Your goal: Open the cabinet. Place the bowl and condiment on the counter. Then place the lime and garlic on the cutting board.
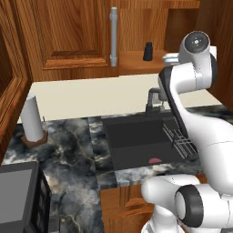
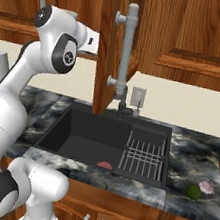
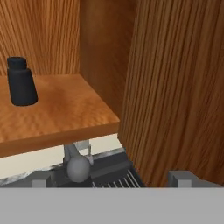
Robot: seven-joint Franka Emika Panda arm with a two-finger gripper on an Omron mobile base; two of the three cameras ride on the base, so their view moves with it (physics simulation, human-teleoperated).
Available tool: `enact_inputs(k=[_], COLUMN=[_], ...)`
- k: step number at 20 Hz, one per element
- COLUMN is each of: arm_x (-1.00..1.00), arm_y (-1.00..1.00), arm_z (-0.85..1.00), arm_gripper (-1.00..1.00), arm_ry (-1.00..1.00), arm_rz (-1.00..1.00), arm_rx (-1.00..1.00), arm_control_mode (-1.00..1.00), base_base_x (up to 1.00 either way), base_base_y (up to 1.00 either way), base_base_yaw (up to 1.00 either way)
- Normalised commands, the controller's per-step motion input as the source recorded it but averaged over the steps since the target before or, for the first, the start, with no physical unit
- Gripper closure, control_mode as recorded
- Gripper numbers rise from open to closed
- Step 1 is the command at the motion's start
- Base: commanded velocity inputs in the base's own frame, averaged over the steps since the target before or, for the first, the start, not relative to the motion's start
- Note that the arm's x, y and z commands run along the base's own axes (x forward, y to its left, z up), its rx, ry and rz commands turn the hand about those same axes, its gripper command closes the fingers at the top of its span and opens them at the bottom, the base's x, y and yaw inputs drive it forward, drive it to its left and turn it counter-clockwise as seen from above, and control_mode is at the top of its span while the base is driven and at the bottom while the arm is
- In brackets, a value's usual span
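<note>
Small black condiment bottle (image 3: 21,82) with narrower cap stands near the open reddish-brown wall cabinet (image 1: 68,36) shelf's left edge — light, rigid, tippable — grab mid-body; gripper (image 3: 113,177) jaws wide, empty.

Cabinet (image 1: 68,36) open, black condiment (image 3: 21,83) upright on its shelf, lime (image 2: 193,192) touching garlic (image 2: 206,187) on marbled counter (image 2: 197,147)

- Even, flat rendered light; no clear source, no glare.
- Ahead of my pincer, the cabinet (image 3: 57,109) shelf glows warm; its back corner is dim.
- Soft shadow inside the sink (image 2: 92,139) below me.
- Edges slightly coarse, nothing blurred.
</note>
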Motion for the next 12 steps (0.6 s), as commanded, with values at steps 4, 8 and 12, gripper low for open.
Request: enact_inputs(k=[4, 8, 12], arm_x=[0.07, 0.07, 0.02], arm_y=[-0.31, -0.25, -0.21], arm_z=[0.00, 0.00, -0.03], arm_gripper=[-1.00, -1.00, -1.00], arm_ry=[0.00, 0.00, 0.01], arm_rz=[0.00, 0.00, 0.00], arm_rx=[0.00, 0.00, 0.00], arm_control_mode=[-1.00, -1.00, -1.00], base_base_x=[0.00, 0.00, 0.00], base_base_y=[0.00, 0.00, 0.00], base_base_yaw=[0.00, 0.00, 0.00])
